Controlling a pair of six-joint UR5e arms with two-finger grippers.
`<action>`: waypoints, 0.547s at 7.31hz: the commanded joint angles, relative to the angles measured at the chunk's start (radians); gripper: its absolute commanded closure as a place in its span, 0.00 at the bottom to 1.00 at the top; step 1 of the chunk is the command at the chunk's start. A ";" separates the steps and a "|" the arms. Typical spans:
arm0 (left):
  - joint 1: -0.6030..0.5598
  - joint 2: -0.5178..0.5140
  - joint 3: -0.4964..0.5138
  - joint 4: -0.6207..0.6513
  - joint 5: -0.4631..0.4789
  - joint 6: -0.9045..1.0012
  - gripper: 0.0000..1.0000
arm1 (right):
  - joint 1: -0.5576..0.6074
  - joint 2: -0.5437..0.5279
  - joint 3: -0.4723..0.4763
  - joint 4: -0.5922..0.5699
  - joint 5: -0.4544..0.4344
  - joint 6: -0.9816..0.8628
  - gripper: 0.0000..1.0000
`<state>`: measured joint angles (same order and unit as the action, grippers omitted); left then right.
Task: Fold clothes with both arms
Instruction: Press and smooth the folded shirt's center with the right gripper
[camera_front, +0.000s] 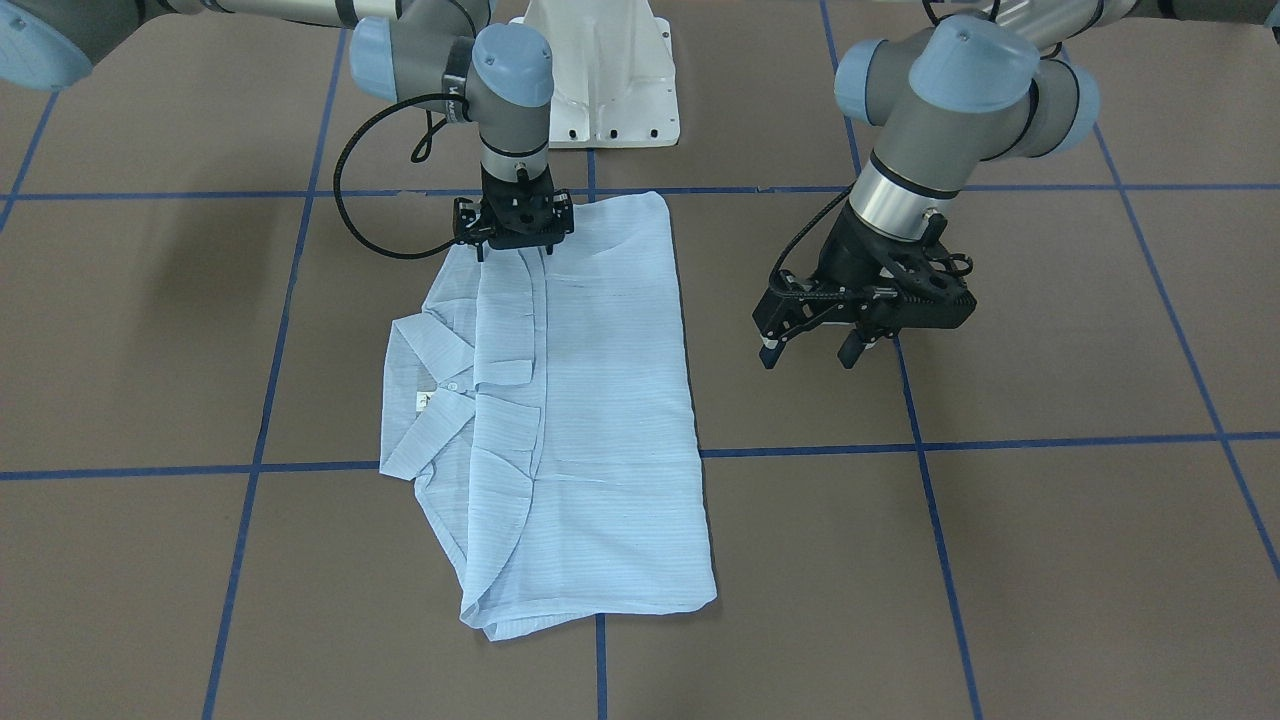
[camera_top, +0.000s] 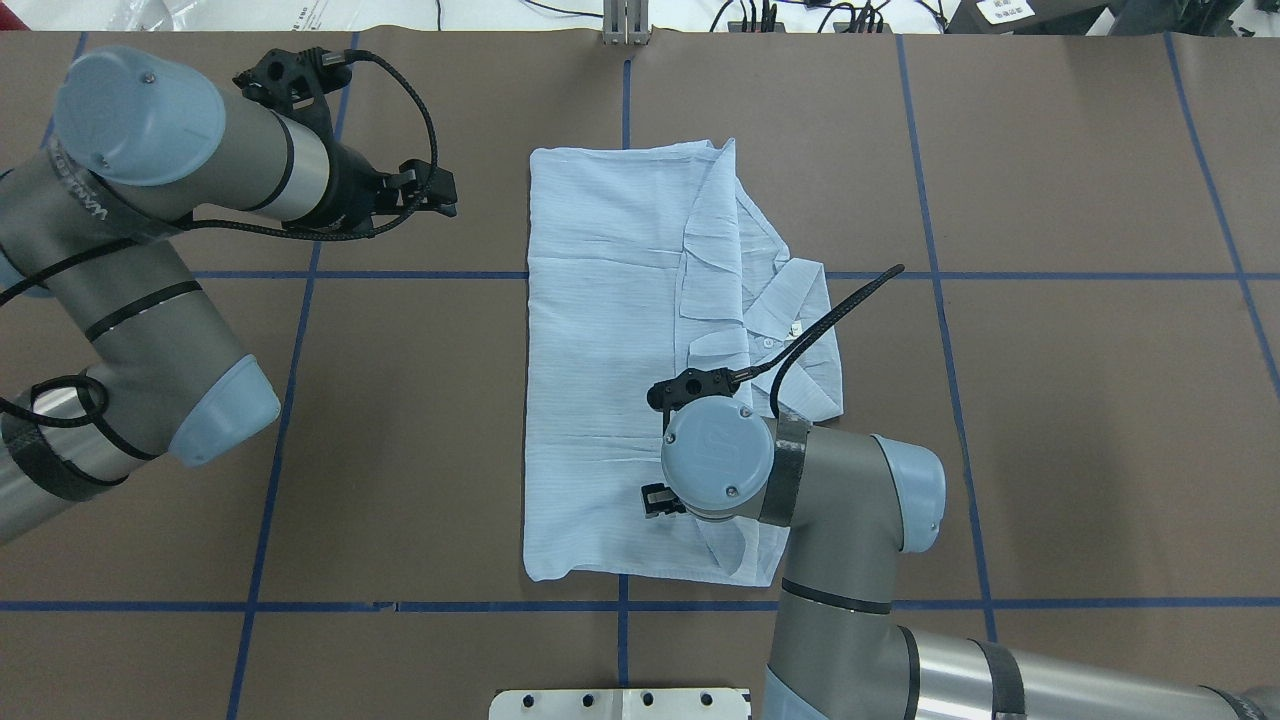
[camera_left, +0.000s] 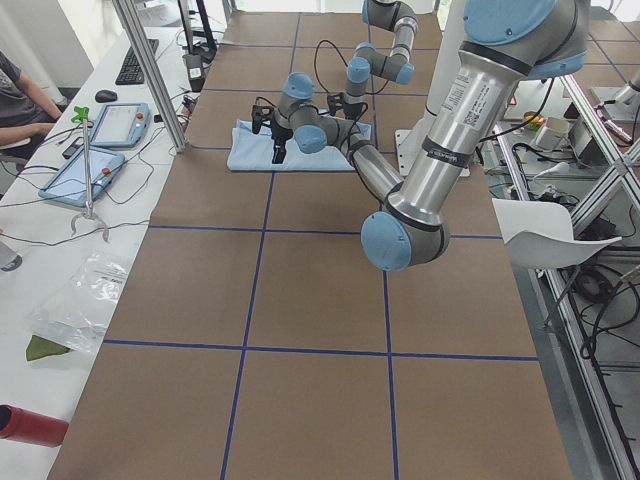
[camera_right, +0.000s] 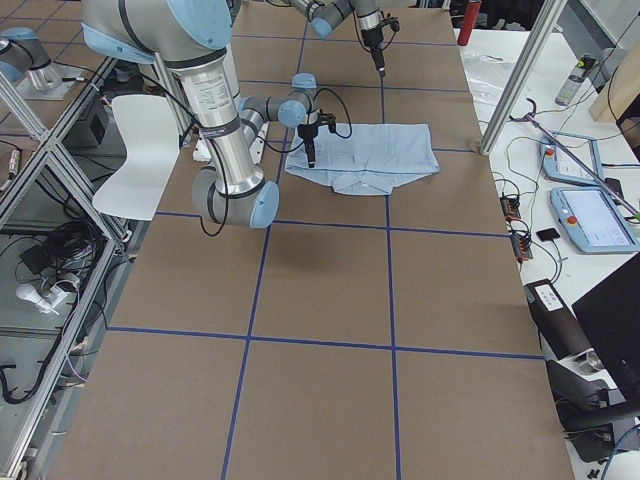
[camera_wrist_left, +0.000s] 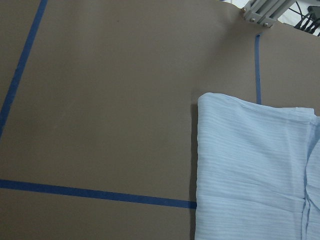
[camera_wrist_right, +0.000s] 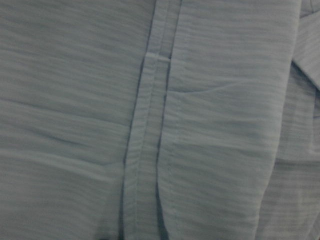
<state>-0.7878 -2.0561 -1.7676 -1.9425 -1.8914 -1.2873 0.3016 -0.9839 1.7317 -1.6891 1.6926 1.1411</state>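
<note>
The light blue striped shirt (camera_front: 600, 400) (camera_top: 610, 350) lies flat on the brown table, folded into a long rectangle. Its collar (camera_front: 425, 400) points toward my right side. My right gripper (camera_front: 514, 250) points straight down on the shirt's edge nearest the robot base. Its fingers look spread open with the tips at the cloth. From overhead, the right wrist (camera_top: 715, 460) hides that gripper. The right wrist view is filled by the shirt's button placket (camera_wrist_right: 160, 120). My left gripper (camera_front: 810, 355) (camera_top: 445, 195) hovers open and empty beside the shirt's other long side, off the cloth.
The white pedestal base (camera_front: 600, 90) stands at the table's robot-side edge. Blue tape lines (camera_front: 800, 450) grid the brown surface. A side table with tablets (camera_left: 120, 125) and a seated person (camera_left: 20, 90) lie beyond the table's far edge.
</note>
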 joint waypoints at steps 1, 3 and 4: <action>0.001 -0.003 0.010 -0.001 0.000 -0.001 0.00 | 0.001 -0.002 0.009 -0.047 0.001 -0.015 0.00; 0.004 -0.007 0.013 -0.001 0.000 -0.003 0.00 | 0.002 -0.007 0.011 -0.069 -0.002 -0.018 0.00; 0.004 -0.007 0.013 -0.003 0.000 -0.003 0.00 | 0.008 -0.009 0.012 -0.072 -0.002 -0.018 0.00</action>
<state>-0.7847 -2.0622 -1.7554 -1.9439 -1.8914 -1.2895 0.3045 -0.9909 1.7421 -1.7519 1.6912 1.1243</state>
